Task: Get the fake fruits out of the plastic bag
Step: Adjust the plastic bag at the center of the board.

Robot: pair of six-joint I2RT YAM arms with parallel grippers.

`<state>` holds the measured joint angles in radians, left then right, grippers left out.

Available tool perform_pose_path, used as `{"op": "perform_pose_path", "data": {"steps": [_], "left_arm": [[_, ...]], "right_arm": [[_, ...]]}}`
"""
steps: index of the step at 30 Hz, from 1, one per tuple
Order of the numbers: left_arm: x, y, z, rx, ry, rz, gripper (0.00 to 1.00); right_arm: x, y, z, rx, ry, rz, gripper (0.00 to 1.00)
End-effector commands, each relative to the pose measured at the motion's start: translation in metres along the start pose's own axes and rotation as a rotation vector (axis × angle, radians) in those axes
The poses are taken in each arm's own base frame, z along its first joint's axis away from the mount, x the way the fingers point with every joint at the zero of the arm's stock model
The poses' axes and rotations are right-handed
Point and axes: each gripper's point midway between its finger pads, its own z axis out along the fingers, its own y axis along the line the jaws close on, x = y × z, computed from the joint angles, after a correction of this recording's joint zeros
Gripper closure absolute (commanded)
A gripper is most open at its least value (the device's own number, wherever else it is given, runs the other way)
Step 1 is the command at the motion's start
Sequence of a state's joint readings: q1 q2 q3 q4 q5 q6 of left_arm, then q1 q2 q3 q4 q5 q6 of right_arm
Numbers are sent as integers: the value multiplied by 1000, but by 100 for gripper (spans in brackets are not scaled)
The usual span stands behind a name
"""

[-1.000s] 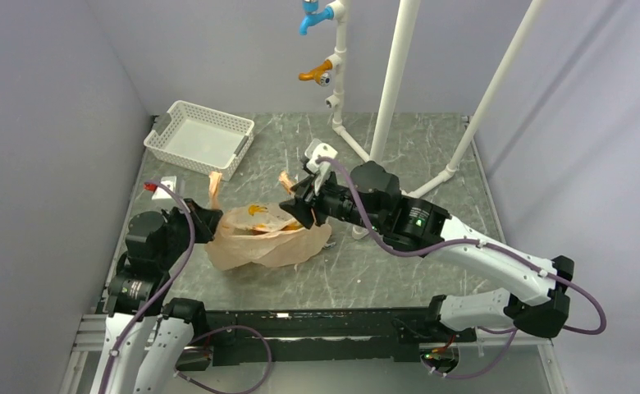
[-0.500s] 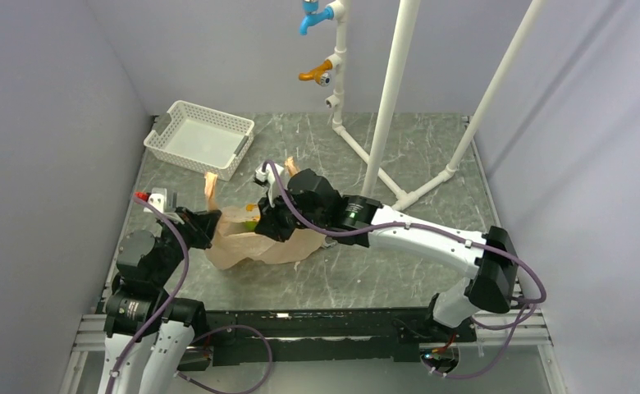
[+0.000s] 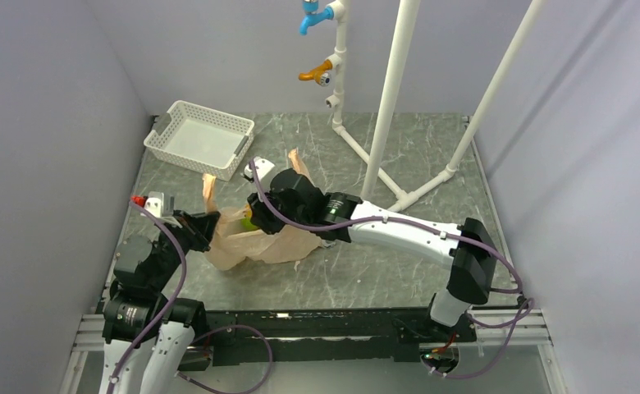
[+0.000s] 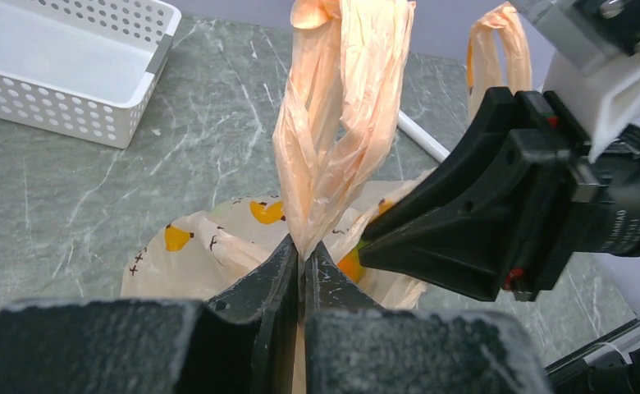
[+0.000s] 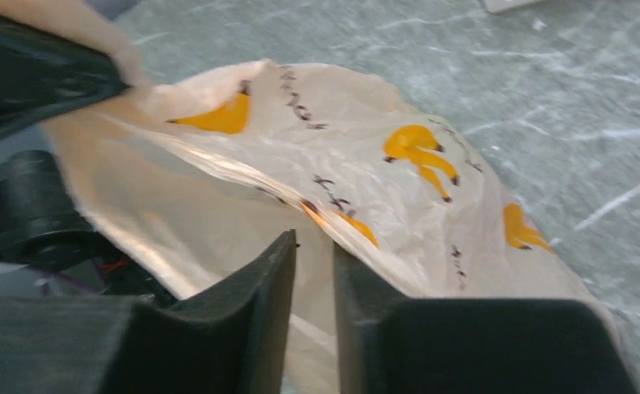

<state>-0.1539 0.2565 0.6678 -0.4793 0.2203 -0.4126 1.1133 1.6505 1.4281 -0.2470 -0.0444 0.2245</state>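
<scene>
The pale orange plastic bag (image 3: 272,246) lies crumpled on the table between my arms. My left gripper (image 3: 206,223) is shut on one loop handle (image 4: 341,123) and holds it upright; in the left wrist view its jaws (image 4: 302,250) pinch the film. The other handle (image 3: 294,160) stands free. My right gripper (image 3: 255,215) reaches into the bag's mouth, jaws a narrow gap apart and empty (image 5: 314,246), bag film (image 5: 366,164) around them. An orange fruit (image 4: 349,266) and a green fruit (image 3: 249,222) peek out of the mouth. The grape bunch is hidden.
A white mesh basket (image 3: 199,138) stands at the back left, also in the left wrist view (image 4: 62,66). White pipe posts (image 3: 390,98) rise at the back right, with an orange tap (image 3: 317,72) and a blue tap (image 3: 313,16).
My right gripper has moved left from the bag's right handle, which now stands free, down into the bag's mouth. The left gripper keeps its hold on the left handle.
</scene>
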Motion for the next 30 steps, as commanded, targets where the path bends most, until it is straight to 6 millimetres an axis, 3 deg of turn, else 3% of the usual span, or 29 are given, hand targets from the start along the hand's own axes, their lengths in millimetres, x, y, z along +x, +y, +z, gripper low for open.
{"op": "perform_pose_path", "data": {"steps": [1, 5, 8, 9, 11, 12, 15, 19, 25, 28, 30], "left_arm": [[-18, -2, -6, -21, -49, -2, 89], [-9, 33, -8, -257, 44, -93, 82], [3, 39, -10, -313, 160, -85, 74], [4, 40, -10, -317, 174, -75, 64], [3, 37, -12, -302, 177, -65, 29], [0, 33, -14, -283, 172, -61, 19], [-21, -13, -20, -76, 175, -48, 4], [-55, -79, -37, 204, 219, -32, 4], [-68, -117, -63, 393, 197, -31, 16], [-63, -144, -77, 584, 213, -65, 15], [-53, -144, -70, 614, 243, -117, 17]], "right_arm": [[14, -37, 0, 186, 30, -59, 70], [53, -32, -10, 159, 75, -75, 39], [86, -32, -16, 142, 90, -18, 21], [95, -30, -17, 129, 95, 15, 19], [111, -23, -17, 97, 110, 36, 13], [112, -21, -17, 95, 105, 41, 11], [101, -18, -15, 97, 69, 43, 6], [74, -18, -10, 99, 18, 33, 5], [34, -25, -9, 87, -100, 71, 8], [21, -25, -11, 37, -136, 112, 13], [18, -26, -14, 0, -153, 134, 22]]}}
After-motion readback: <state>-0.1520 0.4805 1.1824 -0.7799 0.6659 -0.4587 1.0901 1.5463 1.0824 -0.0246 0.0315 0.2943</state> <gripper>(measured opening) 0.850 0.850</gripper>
